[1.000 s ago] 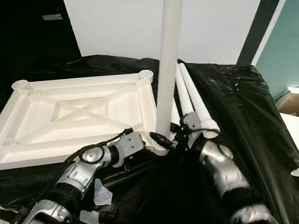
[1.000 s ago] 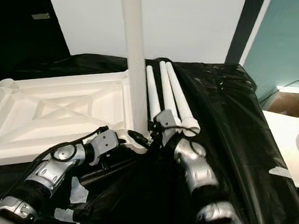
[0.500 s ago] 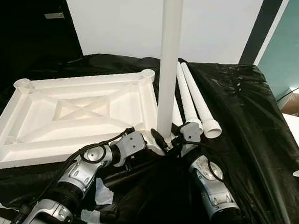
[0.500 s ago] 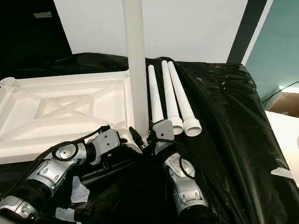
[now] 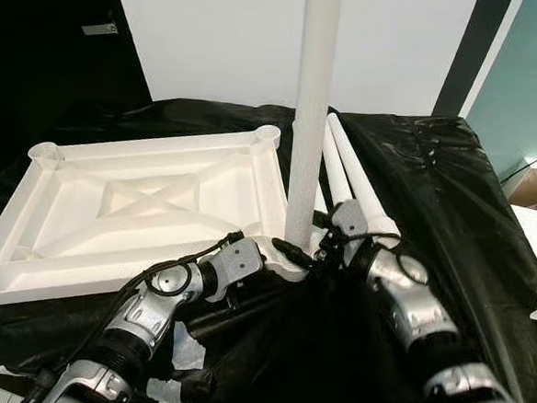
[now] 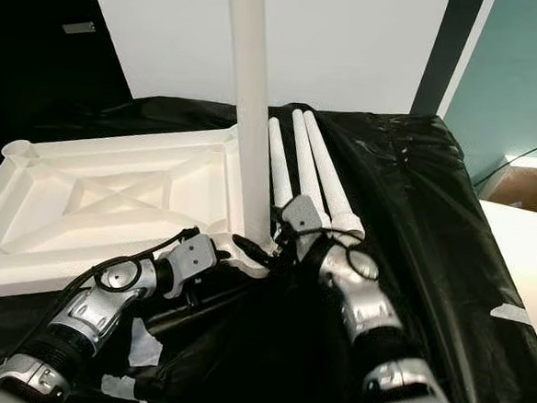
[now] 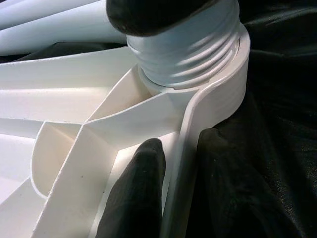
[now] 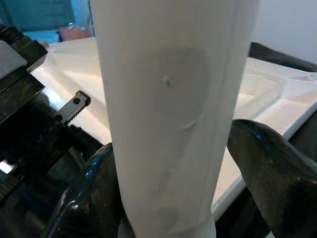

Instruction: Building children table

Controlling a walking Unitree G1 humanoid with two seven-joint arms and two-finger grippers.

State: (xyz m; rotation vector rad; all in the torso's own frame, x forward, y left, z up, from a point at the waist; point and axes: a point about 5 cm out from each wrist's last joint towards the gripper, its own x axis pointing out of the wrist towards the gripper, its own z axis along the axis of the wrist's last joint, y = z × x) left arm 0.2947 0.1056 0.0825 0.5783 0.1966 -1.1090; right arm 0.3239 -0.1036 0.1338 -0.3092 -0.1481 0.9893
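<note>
Black sheet (image 5: 436, 176): left gripper (image 5: 288, 251) pinches tabletop (image 5: 139, 202) rim; right gripper (image 5: 319, 247) clasps upright leg (image 5: 311, 121).

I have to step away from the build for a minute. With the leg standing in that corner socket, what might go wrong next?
The leg shows bare threads above the socket in the left wrist view, so it may not be fully seated and could lean or cross-thread. The left gripper pinches only the thin rim of the tabletop; it might slip. The three spare legs lie close beside the right gripper and could get knocked.
</note>
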